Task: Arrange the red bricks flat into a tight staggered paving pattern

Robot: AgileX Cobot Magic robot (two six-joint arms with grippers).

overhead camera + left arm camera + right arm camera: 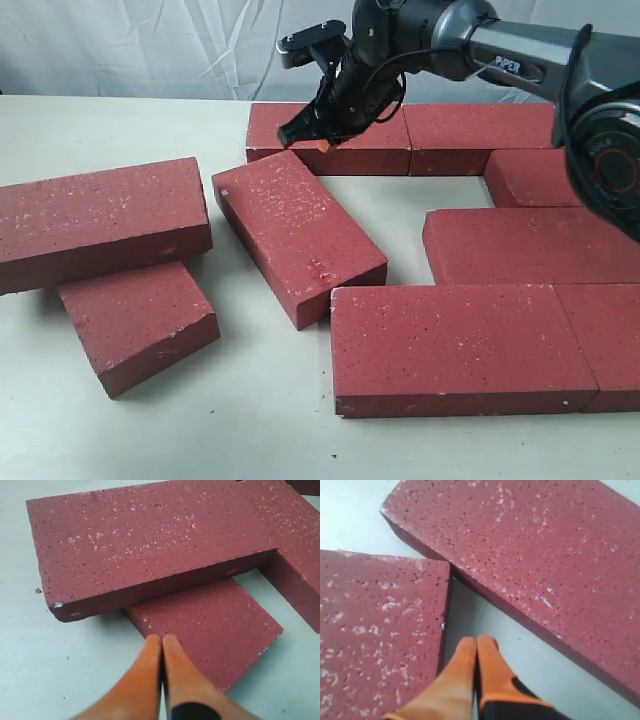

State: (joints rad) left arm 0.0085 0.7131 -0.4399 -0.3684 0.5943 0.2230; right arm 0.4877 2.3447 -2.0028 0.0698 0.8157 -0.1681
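The right gripper (316, 140) is closed on nothing, its tips over the gap between the slanted brick (298, 235) and the back-row brick (380, 152). The left gripper (161, 640) is closed too, also empty.

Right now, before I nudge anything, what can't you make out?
Left gripper: outside the exterior view; only tip shows, left wrist view.
Rightmost bricks: cut off by the exterior view's right edge, partly behind the arm.
Lower stacked brick: partly under the upper brick, exterior view.
Right gripper: table contact unclear, both views.
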